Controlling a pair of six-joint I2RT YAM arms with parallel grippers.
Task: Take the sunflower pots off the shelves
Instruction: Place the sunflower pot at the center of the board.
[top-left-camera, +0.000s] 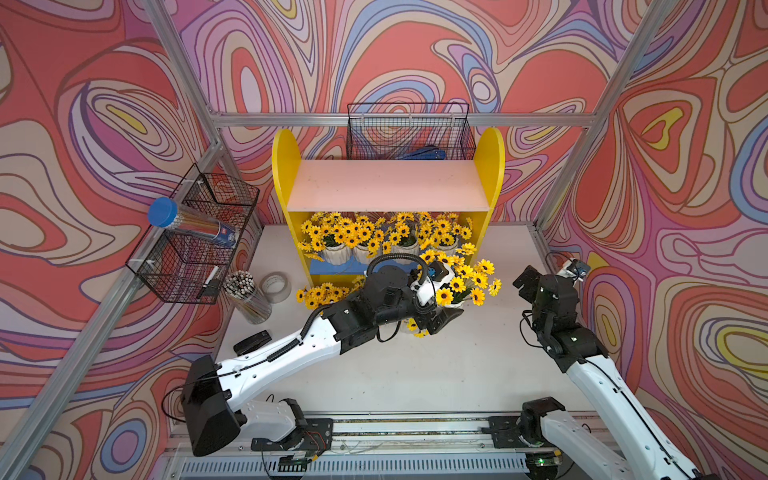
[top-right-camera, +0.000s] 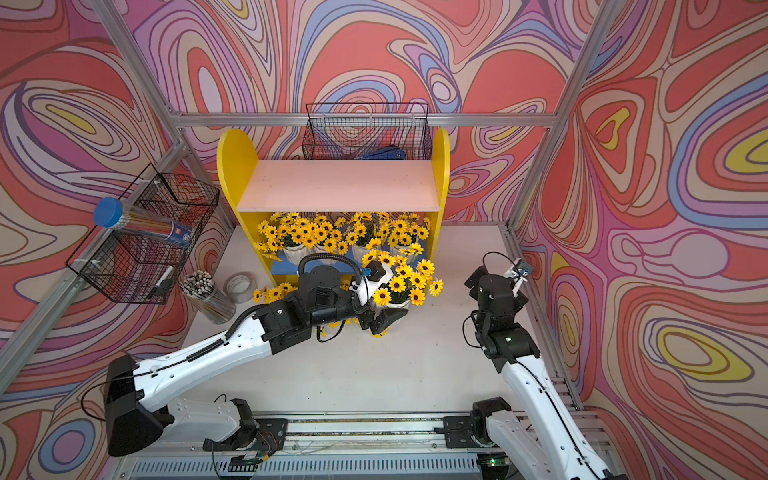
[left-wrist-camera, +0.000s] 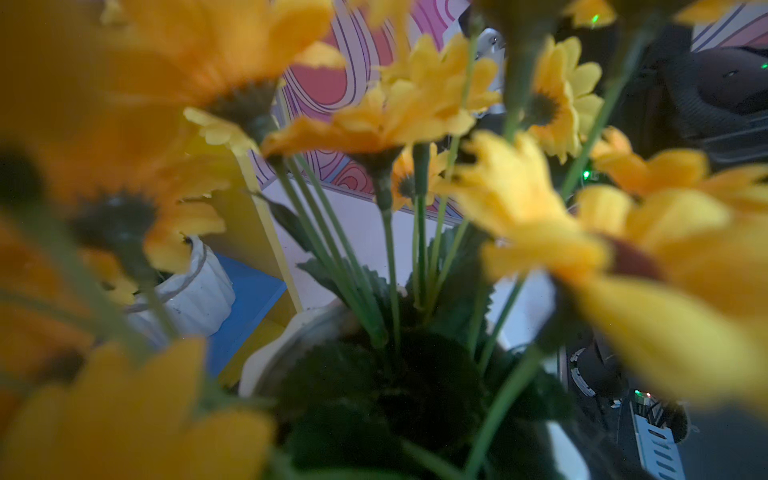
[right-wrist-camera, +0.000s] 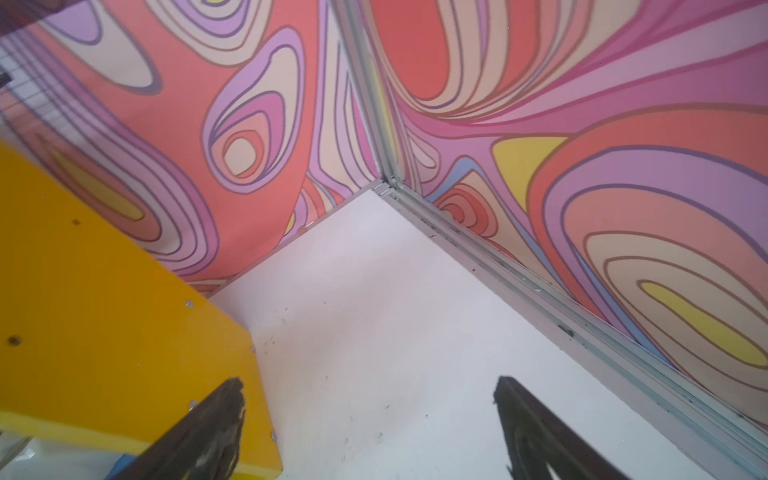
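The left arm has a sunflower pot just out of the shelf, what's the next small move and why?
Probably lower the held pot onto the bare table nearer the robot and release: the left gripper seems closed on it, clear of the shelves, and other pots wait on the blue board.

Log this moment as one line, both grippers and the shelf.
left gripper: shut on pot, before shelf | right gripper: open, empty | lower board: row of pots | upper board: bare
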